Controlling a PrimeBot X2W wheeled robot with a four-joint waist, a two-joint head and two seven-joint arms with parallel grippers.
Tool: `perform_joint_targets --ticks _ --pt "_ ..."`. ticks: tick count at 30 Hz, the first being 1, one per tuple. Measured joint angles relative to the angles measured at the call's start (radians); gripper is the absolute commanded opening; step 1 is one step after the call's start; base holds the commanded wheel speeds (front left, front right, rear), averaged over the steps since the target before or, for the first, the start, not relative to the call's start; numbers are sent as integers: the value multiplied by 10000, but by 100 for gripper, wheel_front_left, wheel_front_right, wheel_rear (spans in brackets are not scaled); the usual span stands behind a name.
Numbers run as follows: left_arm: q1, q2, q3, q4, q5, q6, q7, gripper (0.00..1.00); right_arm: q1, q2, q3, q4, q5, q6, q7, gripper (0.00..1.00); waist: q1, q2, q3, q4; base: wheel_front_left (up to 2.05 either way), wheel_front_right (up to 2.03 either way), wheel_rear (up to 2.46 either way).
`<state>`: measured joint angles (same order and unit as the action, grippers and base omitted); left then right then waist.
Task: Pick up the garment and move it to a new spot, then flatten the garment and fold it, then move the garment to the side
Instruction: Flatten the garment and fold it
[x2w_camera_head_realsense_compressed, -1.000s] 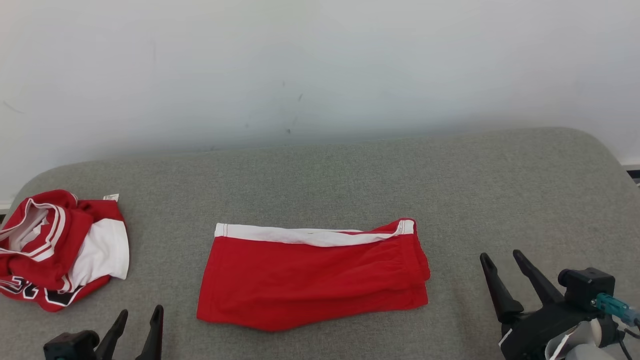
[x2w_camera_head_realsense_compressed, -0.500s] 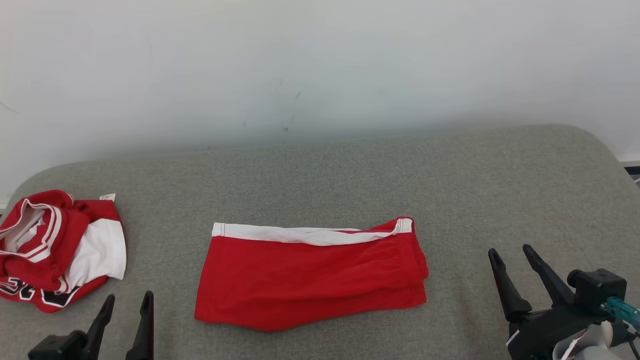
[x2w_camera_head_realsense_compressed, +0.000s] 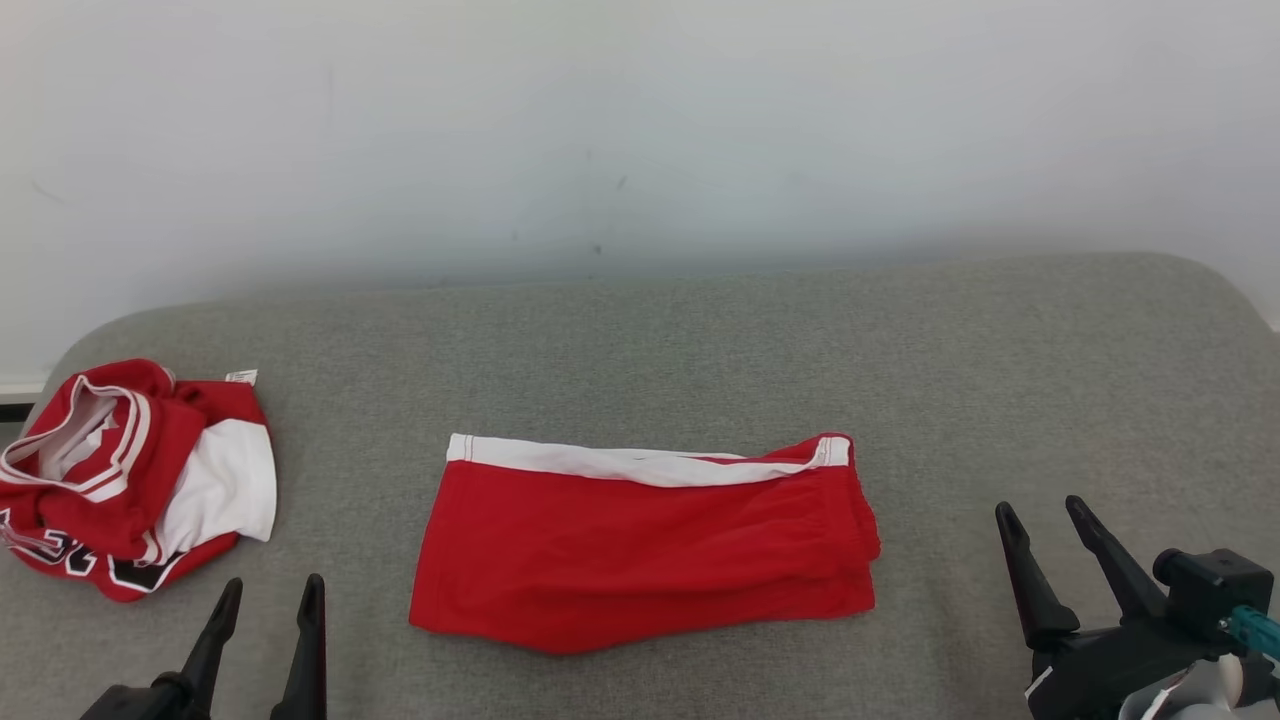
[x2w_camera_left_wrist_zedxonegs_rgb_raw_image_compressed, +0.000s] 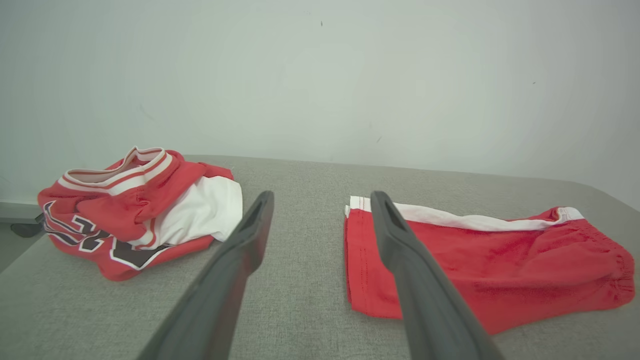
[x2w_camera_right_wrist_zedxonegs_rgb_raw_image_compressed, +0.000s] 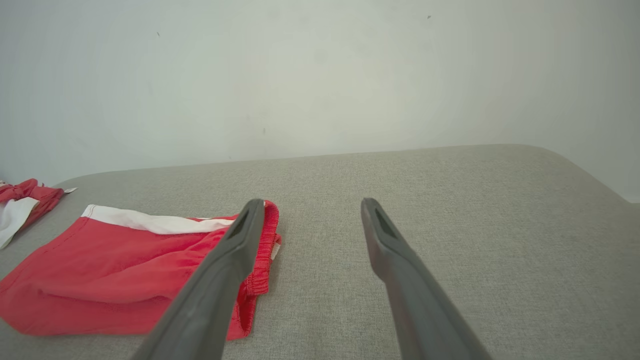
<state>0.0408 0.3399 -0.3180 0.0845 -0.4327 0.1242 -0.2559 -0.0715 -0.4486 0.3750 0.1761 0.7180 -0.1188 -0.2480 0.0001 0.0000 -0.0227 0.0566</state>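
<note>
Now, with both pairs of jaws open and empty, the folded red garment (x2w_camera_head_realsense_compressed: 645, 545) lies between them, and a pinch on its top layer only could, I think, undo the fold.

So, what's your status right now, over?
Left end effector open, empty. Right end effector open, empty. Folded red shorts flat, untouched. Crumpled jersey left, apart.

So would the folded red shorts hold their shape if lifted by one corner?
Probably not: the folded red shorts are thin cloth in loose layers, so they would likely droop and unfold. They look light. Pushed, they may bunch rather than slide on the coarse grey surface.
</note>
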Motion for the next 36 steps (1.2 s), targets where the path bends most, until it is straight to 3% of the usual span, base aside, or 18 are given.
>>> perform_joint_targets --ticks 16,24,36 --pt "112 -286 -96 -554 566 2 171 100 -1847 880 917 1810 31 50 1285 100 0 0 113 740 0 0 0" --pt "-12 -395 -153 -608 573 2 355 100 -2843 1281 1361 3572 104 176 2474 100 0 0 232 1193 0 0 0" --pt "-36 -420 -142 -715 606 2 472 100 -3607 1701 1544 5024 146 221 3373 100 0 1 354 1395 0 0 0"
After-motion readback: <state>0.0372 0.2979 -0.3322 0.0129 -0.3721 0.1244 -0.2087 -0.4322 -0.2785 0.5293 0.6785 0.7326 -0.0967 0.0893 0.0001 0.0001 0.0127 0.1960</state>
